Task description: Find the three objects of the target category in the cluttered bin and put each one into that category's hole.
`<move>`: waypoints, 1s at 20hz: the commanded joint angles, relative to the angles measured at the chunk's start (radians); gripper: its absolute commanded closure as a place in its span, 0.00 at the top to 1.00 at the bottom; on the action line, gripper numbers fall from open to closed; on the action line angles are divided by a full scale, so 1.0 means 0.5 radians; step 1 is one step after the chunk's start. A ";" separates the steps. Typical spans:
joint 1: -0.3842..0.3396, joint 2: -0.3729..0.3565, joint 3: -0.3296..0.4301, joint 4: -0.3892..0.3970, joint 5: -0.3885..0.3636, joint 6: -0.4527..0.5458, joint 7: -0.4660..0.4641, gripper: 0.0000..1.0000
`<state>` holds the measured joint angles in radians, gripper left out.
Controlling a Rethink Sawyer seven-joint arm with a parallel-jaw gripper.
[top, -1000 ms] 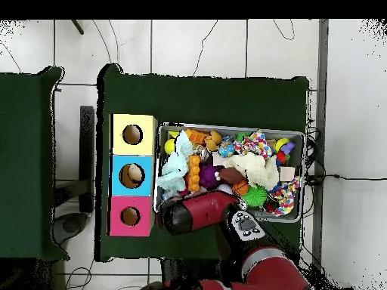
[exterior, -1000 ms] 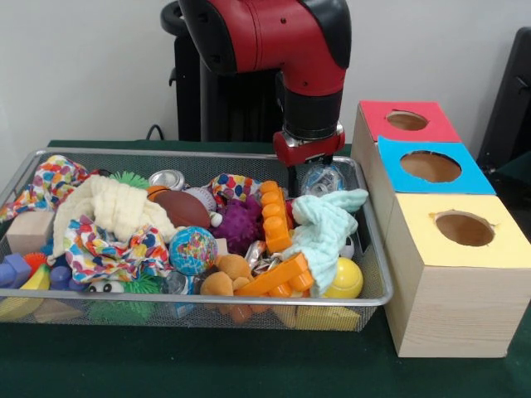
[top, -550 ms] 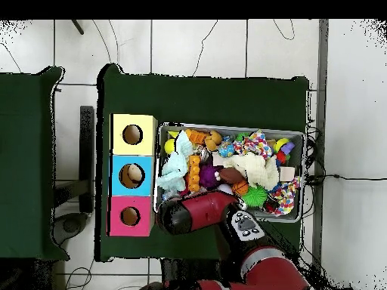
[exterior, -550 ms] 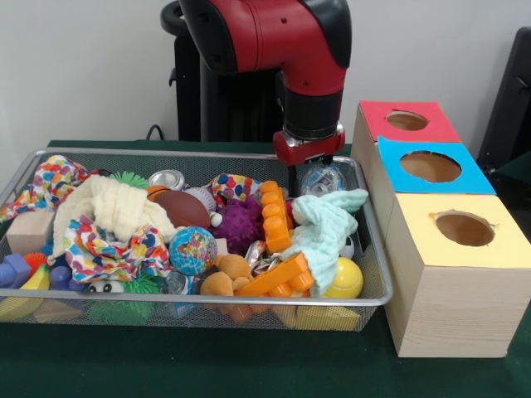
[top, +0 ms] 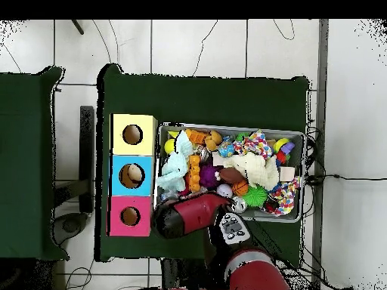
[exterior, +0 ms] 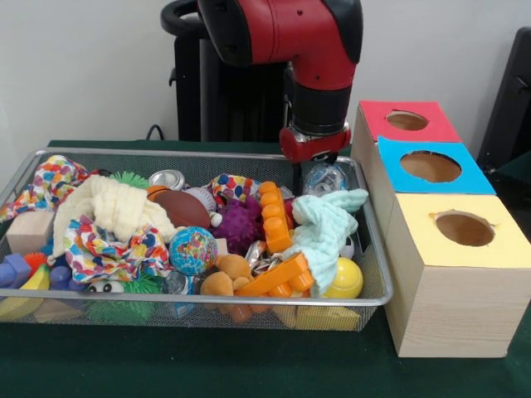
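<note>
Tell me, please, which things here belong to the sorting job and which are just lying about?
Job: gripper, bin, toys in it (which ones are targets cannot be told), red box, blue box, yellow box.
Lying about: side table, floor cable.

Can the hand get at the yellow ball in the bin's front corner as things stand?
Probably yes. The yellow ball lies exposed from above; only the mint cloth touches its upper side. The hand hangs over the bin's far end, same side.
</note>
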<state>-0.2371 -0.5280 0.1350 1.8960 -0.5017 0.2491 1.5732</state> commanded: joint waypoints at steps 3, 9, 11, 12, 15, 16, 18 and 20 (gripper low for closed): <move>0.167 0.048 -0.028 -0.135 -0.085 -0.116 0.213 1.00; 0.196 0.099 -0.040 -0.160 -0.085 -0.195 0.195 1.00; 0.214 0.112 -0.052 -0.174 -0.093 -0.220 0.189 1.00; 0.214 0.111 -0.053 -0.176 -0.093 -0.229 0.188 1.00; 0.228 0.119 -0.060 -0.189 -0.101 -0.228 0.172 1.00; 0.231 0.123 -0.063 -0.193 -0.102 -0.232 0.171 1.00; 0.231 0.128 -0.065 -0.207 -0.109 -0.256 0.169 1.00; 0.237 0.128 -0.071 -0.220 -0.120 -0.276 0.170 1.00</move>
<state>-0.1314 -0.5219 0.0596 1.8769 -0.5212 0.2024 1.5732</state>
